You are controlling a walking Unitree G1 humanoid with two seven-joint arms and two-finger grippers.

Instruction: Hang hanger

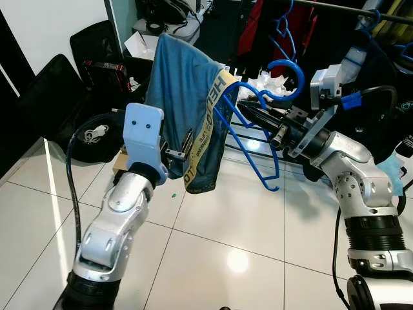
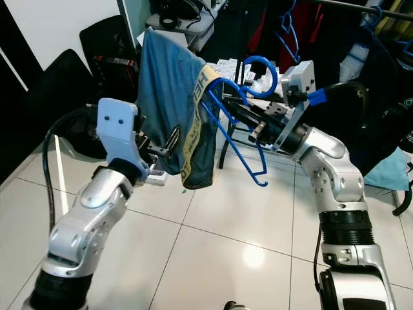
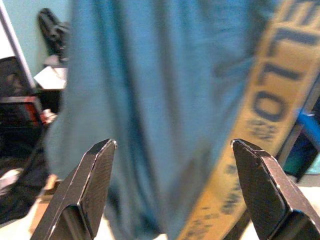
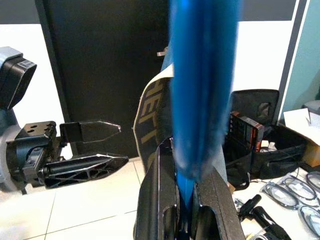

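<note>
A blue wire hanger (image 1: 287, 62) carries a teal-blue garment (image 1: 184, 97) with a yellow lettered band, draped over its left shoulder. My right gripper (image 1: 248, 111) is shut on the hanger just below the hook and holds it up in the air at chest height. In the right wrist view the hanger (image 4: 202, 75) rises blurred from between the shut fingers (image 4: 160, 190). My left gripper (image 1: 184, 150) stands open right beside the hanging garment, with nothing between its fingers. The left wrist view has the garment (image 3: 150, 75) close ahead of the open fingertips.
A clothes rail (image 1: 348, 9) crosses the upper right, with dark and red clothes and another blue hanger (image 1: 284, 29) on it. Black bags (image 1: 97, 45) and clutter lie at the back left. A light blue cloth (image 1: 393, 171) hangs at the right. White tiles cover the floor.
</note>
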